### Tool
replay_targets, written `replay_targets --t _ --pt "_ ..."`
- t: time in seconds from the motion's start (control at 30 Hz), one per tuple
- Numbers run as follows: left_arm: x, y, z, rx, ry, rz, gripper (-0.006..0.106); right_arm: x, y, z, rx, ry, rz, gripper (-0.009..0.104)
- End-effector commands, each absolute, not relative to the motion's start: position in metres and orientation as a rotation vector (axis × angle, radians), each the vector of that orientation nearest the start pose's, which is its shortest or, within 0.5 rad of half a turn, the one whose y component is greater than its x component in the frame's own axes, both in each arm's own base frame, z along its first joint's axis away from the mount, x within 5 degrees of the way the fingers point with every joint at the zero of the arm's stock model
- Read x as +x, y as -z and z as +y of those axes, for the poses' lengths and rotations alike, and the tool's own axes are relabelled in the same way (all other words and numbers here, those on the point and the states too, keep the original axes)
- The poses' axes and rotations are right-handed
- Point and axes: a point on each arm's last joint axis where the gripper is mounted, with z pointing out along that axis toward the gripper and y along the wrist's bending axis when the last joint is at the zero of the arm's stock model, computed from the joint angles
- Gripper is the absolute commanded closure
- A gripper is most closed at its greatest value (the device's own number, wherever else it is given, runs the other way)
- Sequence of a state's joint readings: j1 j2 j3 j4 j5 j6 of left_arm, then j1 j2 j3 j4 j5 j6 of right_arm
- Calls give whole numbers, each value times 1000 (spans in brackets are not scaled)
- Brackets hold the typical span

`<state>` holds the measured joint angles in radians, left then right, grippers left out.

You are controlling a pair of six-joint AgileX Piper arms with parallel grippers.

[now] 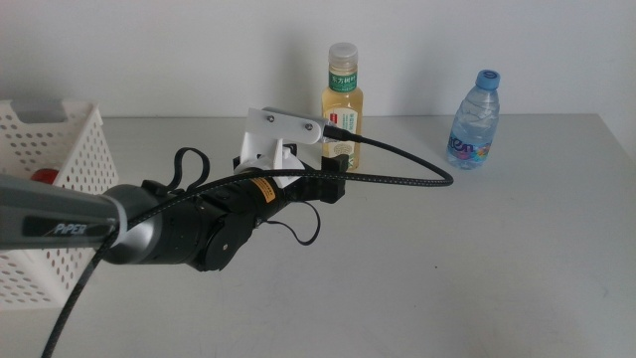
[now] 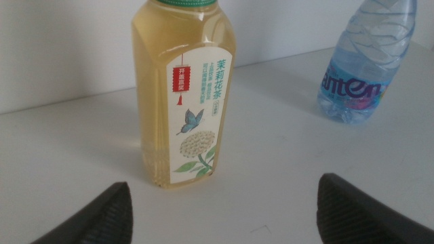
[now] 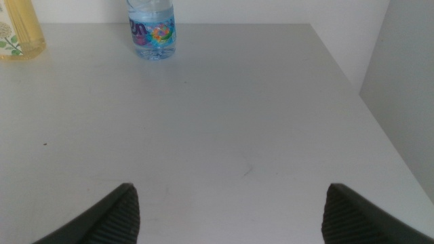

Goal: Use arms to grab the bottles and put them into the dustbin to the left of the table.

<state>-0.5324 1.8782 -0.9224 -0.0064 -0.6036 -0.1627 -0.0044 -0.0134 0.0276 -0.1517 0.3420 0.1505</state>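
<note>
left wrist view shows the left gripper (image 2: 224, 210) with its two dark jaws spread wide and nothing between them, and the yellow tea bottle (image 2: 182, 95) standing straight ahead in the gap's line, a little toward one jaw, not yet between the tips. its long axis is upright, at right angles to the way the jaws close, so a level approach should take it across the body around label height. in the middle view the left arm (image 1: 189, 227) reaches in from the left across the table (image 1: 477, 268), gripper (image 1: 336, 177) just short of the tea bottle (image 1: 342, 104), near but apart as far as i can tell. the water bottle (image 1: 474, 121) with the blue cap stands further right, well apart from the tea bottle, upright too. the dustbin (image 1: 60, 169) sits at the left edge, with something red (image 1: 43, 177) showing through its holes, likely the can. the right gripper (image 3: 227, 213) waits out of the middle view, jaws wide and empty, with the water bottle (image 3: 151, 27) far ahead of it. the left arm is plainly nearer the tea bottle; the right looks better placed for the water bottle.
</note>
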Motion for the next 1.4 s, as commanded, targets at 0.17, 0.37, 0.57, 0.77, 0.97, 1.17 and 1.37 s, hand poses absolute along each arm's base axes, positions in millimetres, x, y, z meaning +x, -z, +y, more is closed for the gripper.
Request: replay_targets --t 0.17,0.37,0.57,0.77,0.97,1.17,1.37 --pt "361 -211 -216 330 531 1627 8 53 -185 -5 25 62 1733 1" --pt "378 -208 -222 319 527 1619 8 53 -185 -5 25 62 1733 1" --pt "403 -214 -217 300 491 1654 8 53 -185 -5 25 62 1733 1" --pt "425 -215 -222 302 504 1631 8 53 -185 -5 25 62 1733 1" --pt "439 -205 -232 301 532 1622 8 53 -185 -5 25 62 1733 1" --pt "453 -198 -240 301 547 1605 8 53 -185 -5 25 62 1733 1" --pt "462 -191 -245 297 552 1590 9 53 -185 -5 25 62 1733 1"
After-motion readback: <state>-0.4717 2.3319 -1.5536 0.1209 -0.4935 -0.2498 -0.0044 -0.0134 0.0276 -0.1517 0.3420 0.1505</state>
